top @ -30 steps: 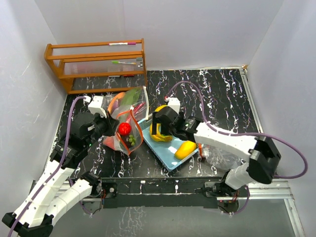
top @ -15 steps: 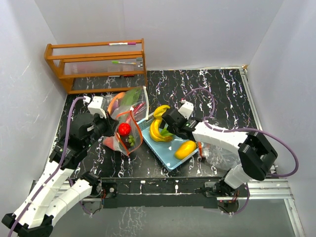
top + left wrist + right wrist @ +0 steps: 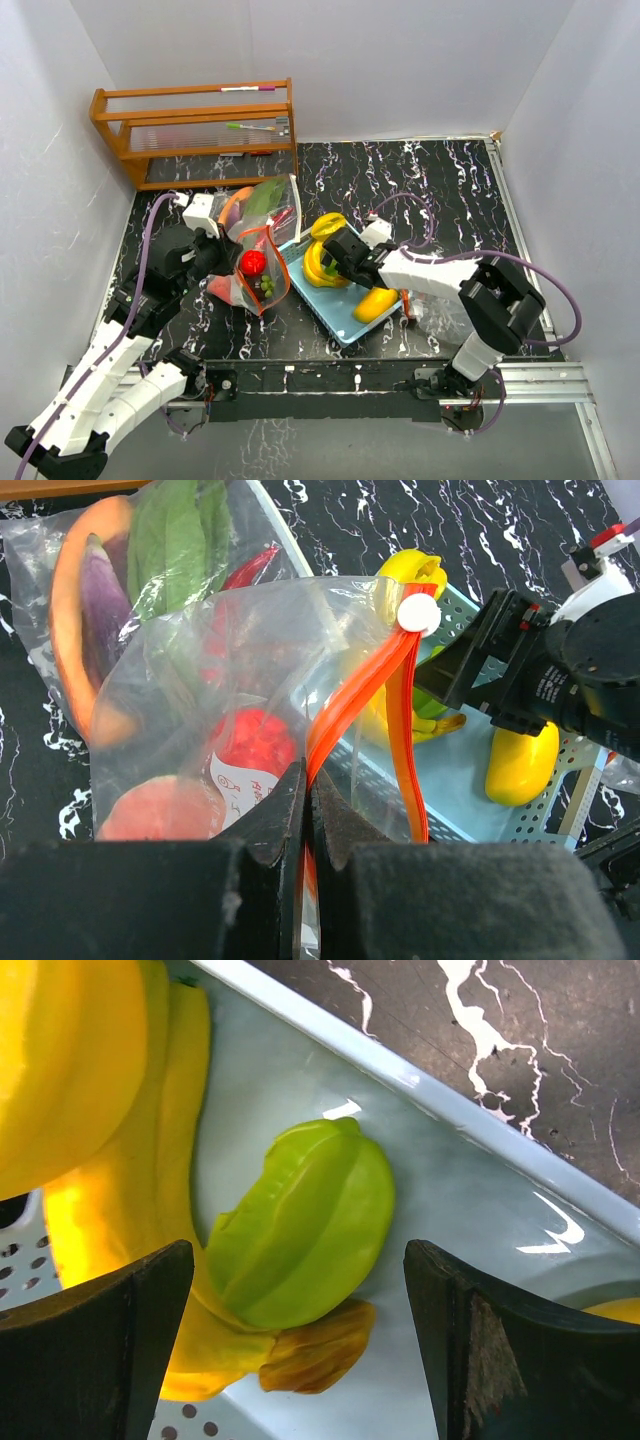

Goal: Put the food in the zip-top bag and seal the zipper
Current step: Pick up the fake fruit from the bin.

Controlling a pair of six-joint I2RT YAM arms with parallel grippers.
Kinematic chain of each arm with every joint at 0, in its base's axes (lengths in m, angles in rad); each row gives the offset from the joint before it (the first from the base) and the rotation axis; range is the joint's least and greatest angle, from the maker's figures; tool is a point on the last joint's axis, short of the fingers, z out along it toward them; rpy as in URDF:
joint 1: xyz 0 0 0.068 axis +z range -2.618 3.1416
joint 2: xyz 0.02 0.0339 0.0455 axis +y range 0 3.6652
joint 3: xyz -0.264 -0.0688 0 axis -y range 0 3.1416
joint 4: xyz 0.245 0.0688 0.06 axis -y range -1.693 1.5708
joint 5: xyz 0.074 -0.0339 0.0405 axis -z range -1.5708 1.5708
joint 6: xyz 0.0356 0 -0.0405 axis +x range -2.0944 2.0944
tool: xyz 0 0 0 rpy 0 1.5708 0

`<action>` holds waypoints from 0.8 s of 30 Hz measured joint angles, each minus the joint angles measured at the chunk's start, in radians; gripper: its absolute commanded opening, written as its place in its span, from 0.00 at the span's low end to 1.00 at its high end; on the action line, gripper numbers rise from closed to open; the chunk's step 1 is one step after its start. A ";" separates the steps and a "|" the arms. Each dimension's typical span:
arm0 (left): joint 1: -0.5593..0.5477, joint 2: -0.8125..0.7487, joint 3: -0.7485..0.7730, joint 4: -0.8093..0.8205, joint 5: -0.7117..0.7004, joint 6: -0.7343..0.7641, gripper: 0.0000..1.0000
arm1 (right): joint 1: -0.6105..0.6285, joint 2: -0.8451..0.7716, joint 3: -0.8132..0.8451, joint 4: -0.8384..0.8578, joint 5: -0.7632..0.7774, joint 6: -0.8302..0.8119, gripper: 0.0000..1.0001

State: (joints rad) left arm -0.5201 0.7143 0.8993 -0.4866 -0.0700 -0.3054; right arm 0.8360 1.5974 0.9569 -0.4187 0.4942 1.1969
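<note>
Left gripper (image 3: 305,780), clamped on the orange zipper rim of the zip-top bag (image 3: 190,680), props its mouth open at 9 o'clock of the basket (image 3: 335,312). Right gripper (image 3: 297,1260), jaws wide, straddles the green piece (image 3: 300,1225) on the basket floor, with the bananas (image 3: 165,1160) against it at 9 o'clock. Advisable: centre, descend and close clear of the bananas. Fingertip depth is not discernible, and from above the wrist hides the piece

White walls (image 3: 400,60) around a black, white-veined marble tabletop (image 3: 440,190).
Wooden two-tier rack (image 3: 195,130) against the back wall, well beyond the left gripper (image 3: 305,775); aluminium rail (image 3: 540,385) at the near edge, behind it; soft, even light.
</note>
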 measured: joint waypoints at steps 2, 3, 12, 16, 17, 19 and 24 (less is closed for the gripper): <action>0.000 0.000 0.000 0.000 0.000 0.000 0.00 | 0.000 0.016 -0.008 0.007 0.000 0.017 0.89; 0.000 0.000 0.000 0.000 0.000 0.000 0.00 | 0.000 0.022 -0.013 0.011 0.000 0.022 0.89; 0.000 0.002 0.000 -0.001 0.000 0.000 0.00 | 0.001 0.065 -0.027 0.040 0.037 0.065 0.59; 0.000 0.003 0.000 -0.001 0.000 0.000 0.00 | 0.005 0.060 -0.053 0.054 0.060 0.072 0.50; 0.000 0.003 0.000 -0.001 0.000 0.000 0.00 | 0.006 0.052 -0.059 0.053 0.064 0.071 0.49; 0.000 0.003 0.000 -0.001 0.000 0.000 0.00 | 0.008 0.027 -0.071 0.045 0.071 0.061 0.47; 0.000 0.003 0.000 -0.001 0.000 0.000 0.00 | 0.019 -0.076 -0.073 0.013 0.088 -0.010 0.43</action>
State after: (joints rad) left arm -0.5201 0.7174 0.8993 -0.4873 -0.0700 -0.3054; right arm 0.8555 1.5211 0.8841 -0.4053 0.5823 1.1866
